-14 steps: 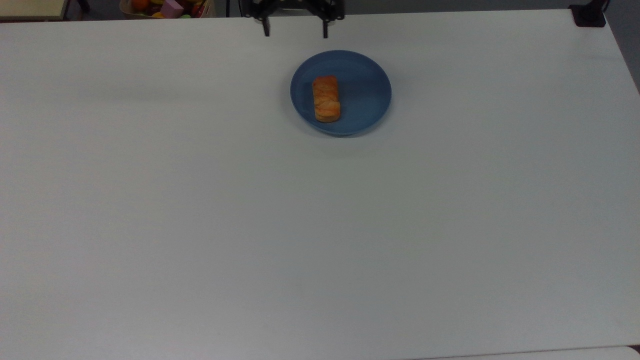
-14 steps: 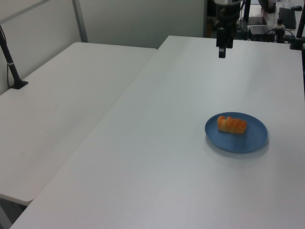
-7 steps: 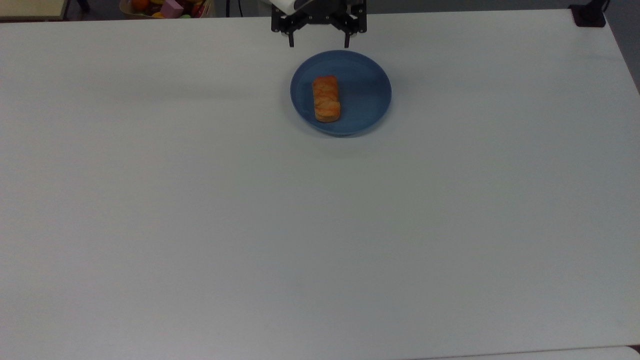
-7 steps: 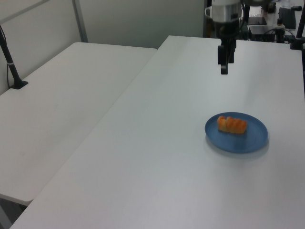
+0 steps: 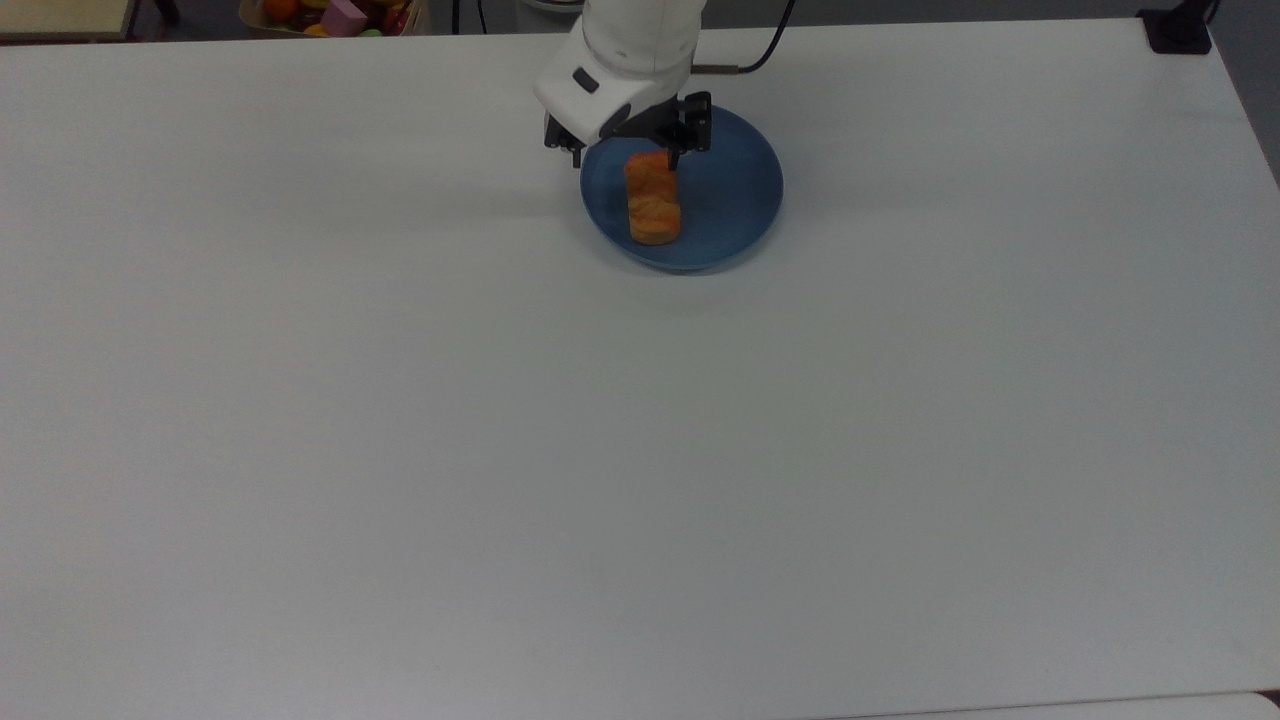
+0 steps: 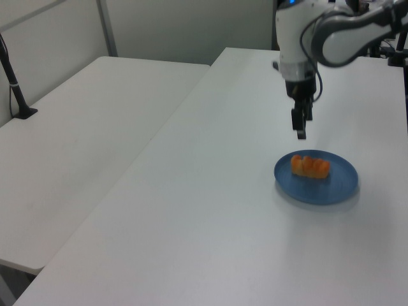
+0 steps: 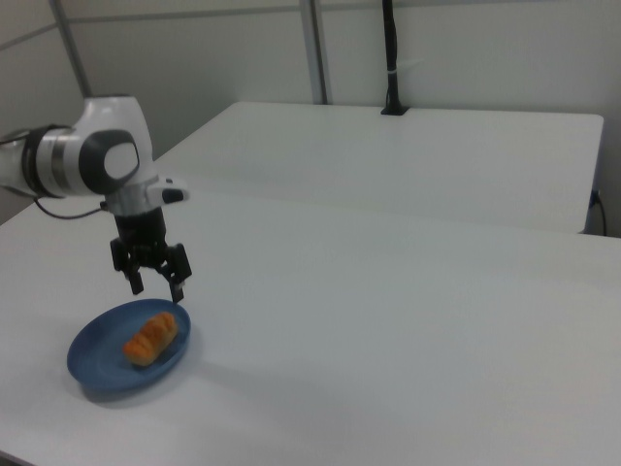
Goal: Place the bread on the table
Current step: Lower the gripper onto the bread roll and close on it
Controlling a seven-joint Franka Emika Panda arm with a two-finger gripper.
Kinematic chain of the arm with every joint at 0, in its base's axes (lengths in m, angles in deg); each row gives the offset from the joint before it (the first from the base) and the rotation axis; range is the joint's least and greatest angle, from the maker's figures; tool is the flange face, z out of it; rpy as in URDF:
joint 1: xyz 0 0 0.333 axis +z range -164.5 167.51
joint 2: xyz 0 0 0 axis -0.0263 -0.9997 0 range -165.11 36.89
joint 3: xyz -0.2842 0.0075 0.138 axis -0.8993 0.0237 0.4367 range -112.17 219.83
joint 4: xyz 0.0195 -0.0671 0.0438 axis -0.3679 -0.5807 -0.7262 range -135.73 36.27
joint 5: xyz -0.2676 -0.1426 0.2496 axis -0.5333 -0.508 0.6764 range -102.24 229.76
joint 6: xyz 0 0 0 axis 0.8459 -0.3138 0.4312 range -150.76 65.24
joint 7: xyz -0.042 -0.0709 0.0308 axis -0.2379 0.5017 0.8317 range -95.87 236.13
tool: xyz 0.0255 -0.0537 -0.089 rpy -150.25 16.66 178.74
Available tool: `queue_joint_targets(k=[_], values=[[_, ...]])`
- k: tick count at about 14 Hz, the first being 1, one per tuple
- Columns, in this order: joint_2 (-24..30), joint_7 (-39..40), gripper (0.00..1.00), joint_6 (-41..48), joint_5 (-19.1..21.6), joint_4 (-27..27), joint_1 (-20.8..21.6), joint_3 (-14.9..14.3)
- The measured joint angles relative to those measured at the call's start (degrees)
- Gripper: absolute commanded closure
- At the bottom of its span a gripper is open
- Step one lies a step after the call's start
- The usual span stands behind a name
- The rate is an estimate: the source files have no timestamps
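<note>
The bread [image 5: 653,205], a small golden-orange bun, lies on the left half of a round blue plate [image 5: 740,200] on the white table [image 5: 640,450]. My gripper [image 5: 625,162] hangs open well above the bun's far end, one finger off the plate's rim and the other over the bun. From the left view the gripper [image 6: 299,131] is above and behind the bread [image 6: 310,166] on the plate [image 6: 328,188]. In the right view the gripper [image 7: 158,291] hovers apart from the bread [image 7: 150,337], its fingers spread and holding nothing.
A box of colourful toys [image 5: 340,15] stands beyond the table's far edge at the top view's left. A black clamp [image 5: 1180,30] sits at the far right corner. A second white table [image 6: 76,146] with a black post [image 6: 16,83] adjoins.
The arm has come in from the table's far edge and lowered over the plate's far side. The fingers stayed spread. The bread has not moved.
</note>
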Motion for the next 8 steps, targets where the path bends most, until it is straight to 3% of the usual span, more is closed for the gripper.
queue_joint_targets(k=[8], values=[[-3.02, -6.79, 0.01, -5.82, -4.46, -4.96, 0.60, 3.06]])
